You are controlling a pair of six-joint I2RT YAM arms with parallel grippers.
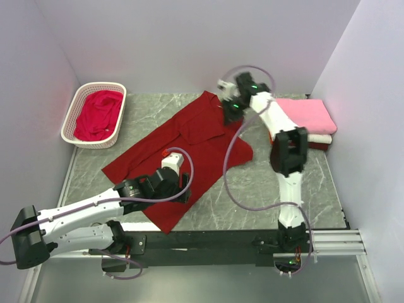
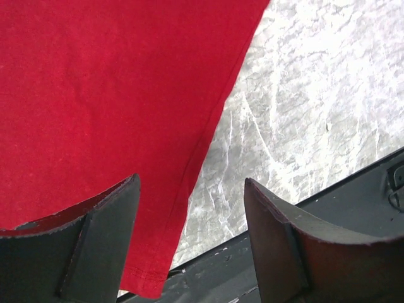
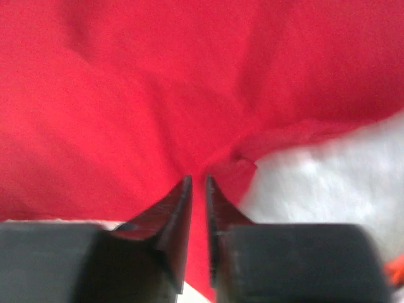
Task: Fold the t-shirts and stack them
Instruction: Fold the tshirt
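A large dark red t-shirt (image 1: 183, 148) lies spread diagonally across the grey marble table. My right gripper (image 1: 228, 113) is at its far right part and is slightly open above the dark red cloth (image 3: 208, 158), holding nothing. My left gripper (image 1: 183, 196) is open over the shirt's near hem corner (image 2: 148, 281), holding nothing. A crimson t-shirt (image 1: 98, 113) lies bunched in the white basket (image 1: 71, 117). Folded pink (image 1: 306, 113) and white (image 1: 319, 137) t-shirts are stacked at the far right.
The table's dark near edge rail (image 2: 315, 208) runs just past the shirt's hem. Bare marble (image 1: 252, 189) lies to the right of the shirt. Walls close in the left, back and right sides.
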